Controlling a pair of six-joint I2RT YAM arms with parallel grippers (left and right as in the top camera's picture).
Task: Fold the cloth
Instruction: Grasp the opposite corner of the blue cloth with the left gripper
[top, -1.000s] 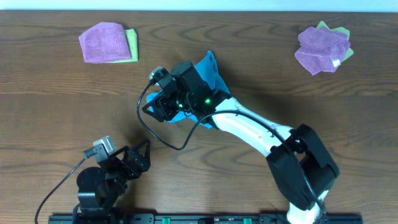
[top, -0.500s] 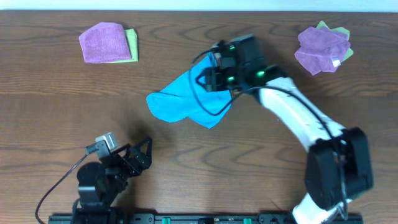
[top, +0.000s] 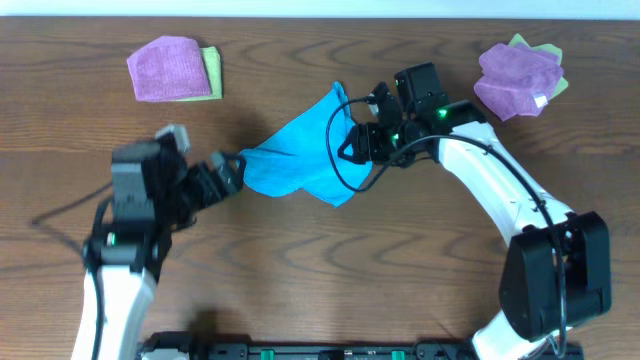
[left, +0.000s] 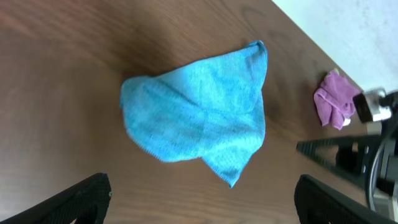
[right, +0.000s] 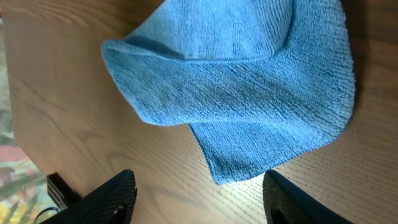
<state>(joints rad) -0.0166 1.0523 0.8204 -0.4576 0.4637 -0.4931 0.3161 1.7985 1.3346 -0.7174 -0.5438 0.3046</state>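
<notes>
The sky-blue cloth (top: 300, 155) lies crumpled and loosely folded on the wooden table near the middle. It also shows in the left wrist view (left: 199, 115) and in the right wrist view (right: 242, 93). My right gripper (top: 352, 140) is open and empty just right of the cloth; its fingers (right: 199, 199) frame the cloth's near corner above the table. My left gripper (top: 228, 172) is open and empty, close to the cloth's left edge; its fingers (left: 202, 199) are spread wide short of the cloth. The white tag is on the purple cloth at the far right.
A purple cloth (top: 165, 67) on a light green cloth (top: 211, 72) lies at the far left. A crumpled purple cloth (top: 516, 78) over a green one (top: 545, 50) lies at the far right, also in the left wrist view (left: 334, 107).
The right gripper moved rightward over the cloth and now hovers open beside it. The left arm rose from the near edge and moved up to the cloth's left edge.
</notes>
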